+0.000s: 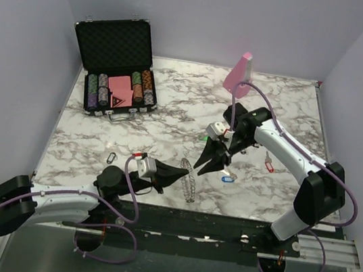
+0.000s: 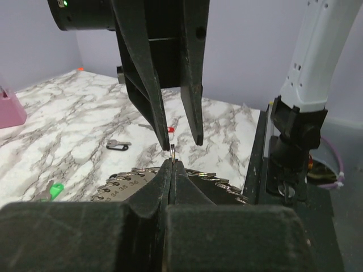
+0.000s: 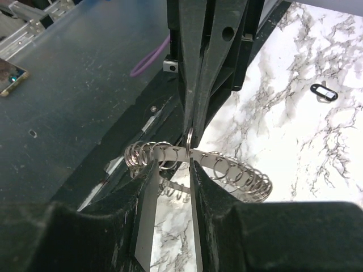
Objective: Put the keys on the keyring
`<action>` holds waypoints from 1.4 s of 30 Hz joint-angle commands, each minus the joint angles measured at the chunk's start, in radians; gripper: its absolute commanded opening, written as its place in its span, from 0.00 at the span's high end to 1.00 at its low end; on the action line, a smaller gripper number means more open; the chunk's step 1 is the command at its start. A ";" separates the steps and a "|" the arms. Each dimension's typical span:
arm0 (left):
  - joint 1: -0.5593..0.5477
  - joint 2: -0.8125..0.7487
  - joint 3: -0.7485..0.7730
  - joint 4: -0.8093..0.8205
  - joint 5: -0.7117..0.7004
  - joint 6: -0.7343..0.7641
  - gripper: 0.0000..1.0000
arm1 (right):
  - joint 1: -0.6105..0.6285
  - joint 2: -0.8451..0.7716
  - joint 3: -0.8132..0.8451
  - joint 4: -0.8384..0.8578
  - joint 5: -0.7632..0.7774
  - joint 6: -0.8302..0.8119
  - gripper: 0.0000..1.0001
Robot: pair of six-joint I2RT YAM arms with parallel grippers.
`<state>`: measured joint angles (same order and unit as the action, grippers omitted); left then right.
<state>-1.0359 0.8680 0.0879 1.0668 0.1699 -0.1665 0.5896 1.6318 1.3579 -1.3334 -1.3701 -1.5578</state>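
Note:
The keyring (image 1: 190, 182) hangs in the air near the table's front, coil-like. My left gripper (image 1: 185, 173) is shut on one small loop at the ring's rim; the left wrist view shows its fingertips (image 2: 171, 164) pinched together above the toothed ring (image 2: 127, 182). My right gripper (image 1: 206, 166) points nearly sideways at the same spot, open, its fingers (image 3: 148, 187) astride the ring (image 3: 238, 173). Loose keys lie on the table: blue (image 1: 225, 179), red (image 1: 269, 165), black (image 1: 111, 158), green (image 1: 206, 138). Neither gripper holds a key.
An open black case (image 1: 116, 44) of poker chips stands at the back left. A pink wedge block (image 1: 239, 73) stands at the back centre. The table's front edge and the dark rail (image 1: 222, 231) lie just below both grippers.

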 commanded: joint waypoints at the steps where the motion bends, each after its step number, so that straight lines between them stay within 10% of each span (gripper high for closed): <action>1: 0.000 0.045 0.009 0.208 -0.049 -0.062 1.00 | 0.007 -0.001 -0.008 0.008 -0.043 0.094 0.64; 42: -0.004 0.146 0.044 0.233 -0.038 -0.068 1.00 | 0.012 -0.021 0.035 0.197 -0.006 0.408 0.73</action>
<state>-1.0363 1.0275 0.1204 1.2911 0.1425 -0.2405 0.5957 1.6306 1.3579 -1.2335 -1.3777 -1.2694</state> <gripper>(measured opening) 0.007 0.274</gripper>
